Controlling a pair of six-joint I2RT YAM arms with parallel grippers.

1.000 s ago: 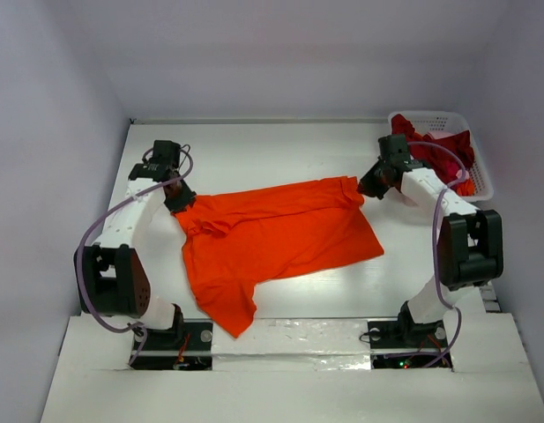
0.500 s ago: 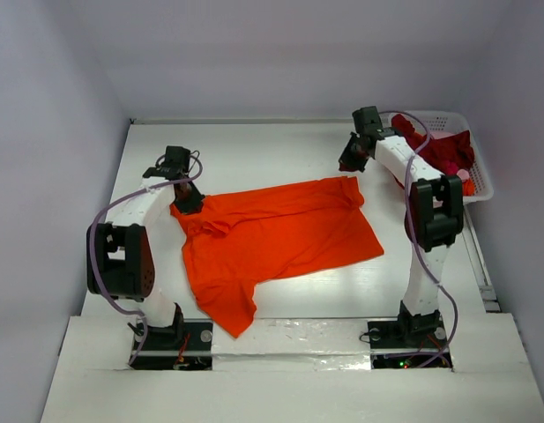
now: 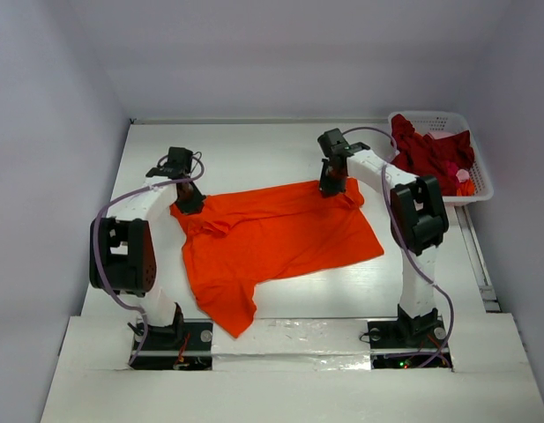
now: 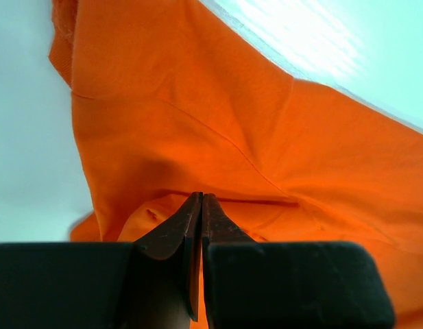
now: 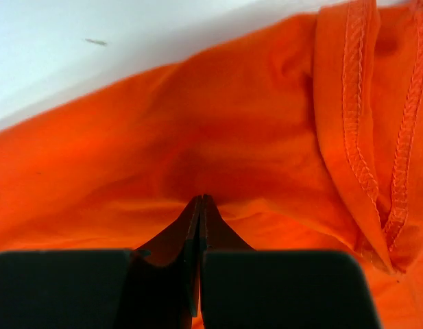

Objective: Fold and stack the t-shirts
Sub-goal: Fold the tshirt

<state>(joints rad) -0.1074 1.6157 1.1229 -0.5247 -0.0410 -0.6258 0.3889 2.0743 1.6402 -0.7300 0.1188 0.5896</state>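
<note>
Tips of right end effector (image 5: 199, 200) pressed together, just above orange t-shirt (image 5: 163, 137); stitched hem (image 5: 355, 123) folded at right; white table (image 5: 129, 34) above.

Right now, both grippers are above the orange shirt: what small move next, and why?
Probably lower both a little, together: the left gripper and right gripper each look shut but empty above the far edge of the orange t-shirt, the rest lying spread out.

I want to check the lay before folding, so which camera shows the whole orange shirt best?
The top external view: the entire orange t-shirt lies spread on the table. The left wrist view shows only creased cloth up close; the right wrist view only a patch with a stitched hem.
</note>
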